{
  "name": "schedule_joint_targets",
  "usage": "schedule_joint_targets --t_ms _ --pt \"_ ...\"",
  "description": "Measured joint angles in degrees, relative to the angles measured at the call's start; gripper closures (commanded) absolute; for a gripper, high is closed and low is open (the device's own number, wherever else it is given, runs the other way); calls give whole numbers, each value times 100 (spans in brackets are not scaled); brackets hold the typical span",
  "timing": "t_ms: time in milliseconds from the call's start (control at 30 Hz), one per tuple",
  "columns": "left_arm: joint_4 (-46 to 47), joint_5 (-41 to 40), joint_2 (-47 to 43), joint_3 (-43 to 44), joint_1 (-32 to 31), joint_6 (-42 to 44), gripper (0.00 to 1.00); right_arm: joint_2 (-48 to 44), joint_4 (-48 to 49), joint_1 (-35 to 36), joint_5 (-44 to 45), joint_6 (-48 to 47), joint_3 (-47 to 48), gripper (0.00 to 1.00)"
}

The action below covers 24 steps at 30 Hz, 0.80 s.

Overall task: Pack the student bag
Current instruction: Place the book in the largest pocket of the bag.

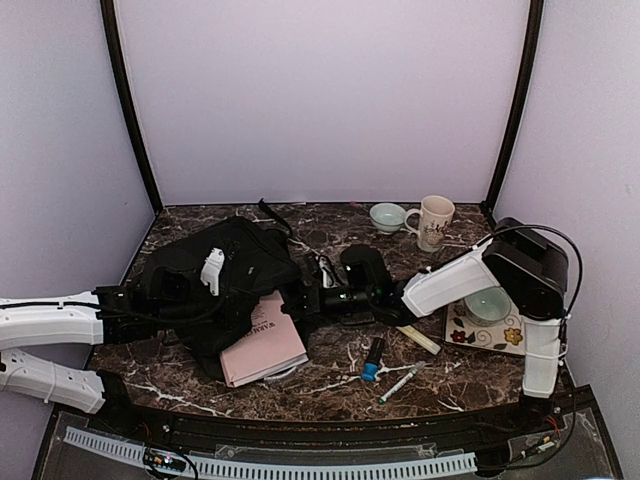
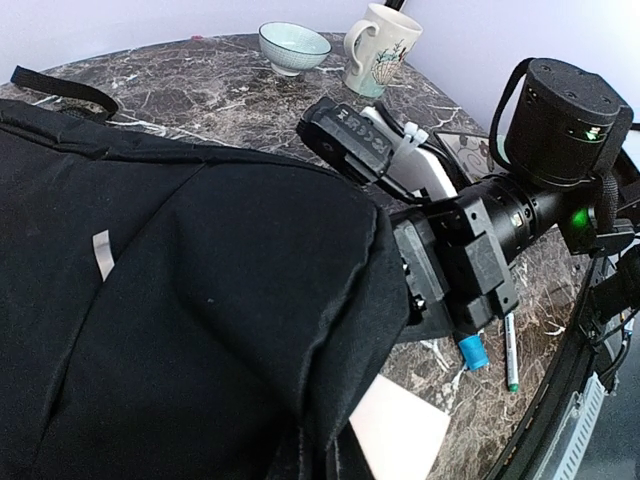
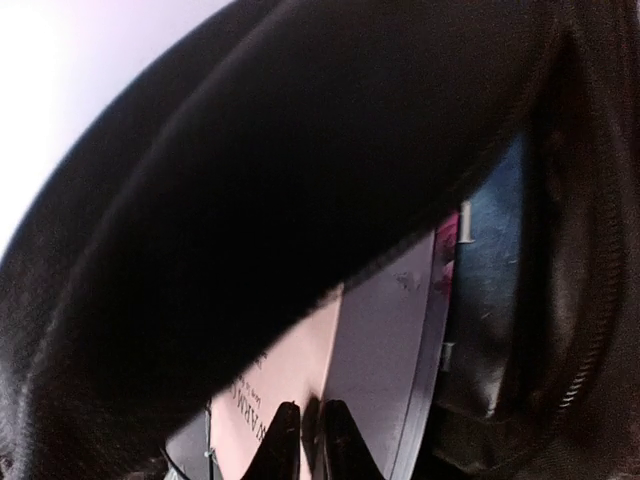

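My left claw (image 1: 172,290) is sitting closed against the student bag (image 1: 245,260), centre-left of frame. My right claw (image 3: 308,418), also closed, is poking inside it.

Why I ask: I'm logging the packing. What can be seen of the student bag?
The student bag is a large, soft black fabric bag lying on the left of the marble table, with its strap trailing toward the back. A white tag sits on top. The edge facing the right arm is lifted open, and a pink book lies partly under it, sticking out toward the front. The left tool is shut and appears to pinch that lifted edge.
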Motion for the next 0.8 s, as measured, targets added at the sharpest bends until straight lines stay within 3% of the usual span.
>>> schedule_joint_targets --t_ms 67,267,533,800 --pt "0 -7 0 -2 -11 0 100 22 -136 -61 46 -96 11 59" --pt "-2 -76 0 -15 -57 26 100 -243 -597 -232 323 -577 -94 28" --pt "2 -190 2 -26 -83 44 100 -1635 -2035 -50 1484 -1460 -304 23" --pt "4 -251 2 -26 -85 46 100 -2306 -3171 1091 3075 -2094 -420 32"
